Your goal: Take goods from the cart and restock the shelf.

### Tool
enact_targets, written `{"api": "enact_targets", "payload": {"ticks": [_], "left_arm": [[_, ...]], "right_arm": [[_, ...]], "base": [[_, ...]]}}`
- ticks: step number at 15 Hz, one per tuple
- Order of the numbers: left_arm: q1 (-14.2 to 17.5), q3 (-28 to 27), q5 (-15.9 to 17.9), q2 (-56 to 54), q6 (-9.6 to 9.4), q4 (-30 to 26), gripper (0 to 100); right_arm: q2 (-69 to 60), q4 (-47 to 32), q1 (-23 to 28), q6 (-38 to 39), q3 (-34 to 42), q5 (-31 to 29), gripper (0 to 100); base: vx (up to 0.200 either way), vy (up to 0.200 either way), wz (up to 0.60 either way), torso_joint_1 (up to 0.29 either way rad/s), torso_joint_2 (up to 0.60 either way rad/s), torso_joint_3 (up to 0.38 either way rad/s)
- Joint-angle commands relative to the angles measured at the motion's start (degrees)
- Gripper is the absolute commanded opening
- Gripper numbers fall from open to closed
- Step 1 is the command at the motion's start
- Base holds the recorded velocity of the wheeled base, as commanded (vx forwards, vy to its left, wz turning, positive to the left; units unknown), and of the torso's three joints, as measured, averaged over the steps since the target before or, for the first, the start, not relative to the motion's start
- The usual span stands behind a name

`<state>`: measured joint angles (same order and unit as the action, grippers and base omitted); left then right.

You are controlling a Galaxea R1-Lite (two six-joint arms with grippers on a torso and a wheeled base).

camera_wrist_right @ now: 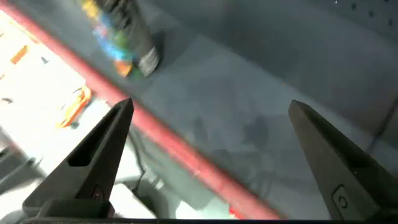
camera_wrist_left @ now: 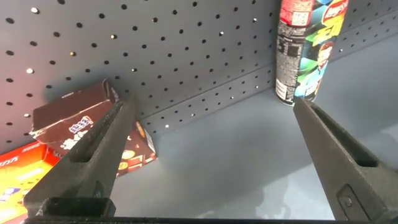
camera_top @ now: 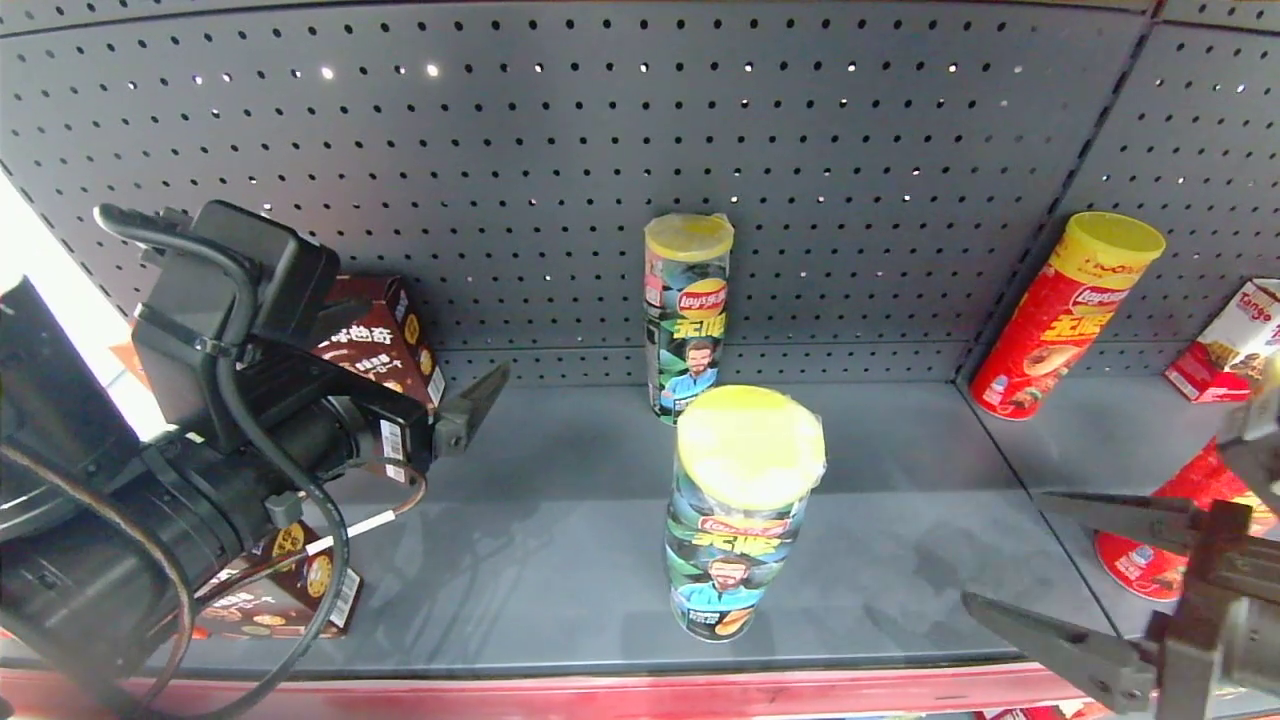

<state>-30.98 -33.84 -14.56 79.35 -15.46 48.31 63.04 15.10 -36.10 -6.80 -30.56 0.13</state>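
Two chip cans with yellow lids stand upright on the grey shelf (camera_top: 520, 560): one at the back (camera_top: 688, 320) by the pegboard, one near the front edge (camera_top: 742, 510). My left gripper (camera_top: 450, 392) hovers open over the shelf's left part, holding nothing. Between its fingers in the left wrist view (camera_wrist_left: 211, 118) lies bare shelf floor, with the back can (camera_wrist_left: 305, 50) off to one side and a brown box (camera_wrist_left: 87, 130) by the other finger. My right gripper (camera_top: 1005, 550) is open and holds nothing at the front right. In its wrist view (camera_wrist_right: 211, 106) the front can (camera_wrist_right: 124, 37) stands apart from it.
One brown box (camera_top: 385, 335) leans against the pegboard behind my left arm; another (camera_top: 290, 590) lies at the front left. In the right bay a red chip can (camera_top: 1060, 320) stands by the pegboard seam, a second red can (camera_top: 1160, 560) stands upright, and a red box (camera_top: 1230, 345) sits behind. A red strip (camera_top: 640, 695) edges the shelf.
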Motion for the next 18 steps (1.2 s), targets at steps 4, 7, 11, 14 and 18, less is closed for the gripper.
{"api": "enact_targets", "payload": {"ticks": [4,7,11,14,18], "left_arm": [[0.04,0.18,-0.03,0.1,-0.01,0.29,100],[0.04,0.0,-0.03,0.46,-0.27,0.91,100],[0.04,0.0,-0.03,0.81,-0.45,0.82,100],[-0.05,0.0,-0.03,1.34,-0.45,0.91,100],[0.04,-0.08,-0.03,1.6,-0.45,0.91,100]], "right_arm": [[14.39,3.97,-3.81,-0.05,-3.98,-8.22,100],[17.38,3.97,-4.42,-0.05,-7.23,-13.23,100],[18.7,4.67,-8.2,0.03,-7.85,-23.78,100],[20.9,6.43,-10.66,0.56,-8.2,-24.39,100],[22.83,7.13,-11.72,0.56,-10.48,-24.48,100]], "base": [[0.0,0.0,0.0,0.0,0.0,0.0],[0.0,0.0,0.0,0.0,0.0,0.0],[0.0,0.0,0.0,0.0,0.0,0.0],[0.0,0.0,0.0,0.0,0.0,0.0],[0.0,0.0,0.0,0.0,0.0,0.0]]}}
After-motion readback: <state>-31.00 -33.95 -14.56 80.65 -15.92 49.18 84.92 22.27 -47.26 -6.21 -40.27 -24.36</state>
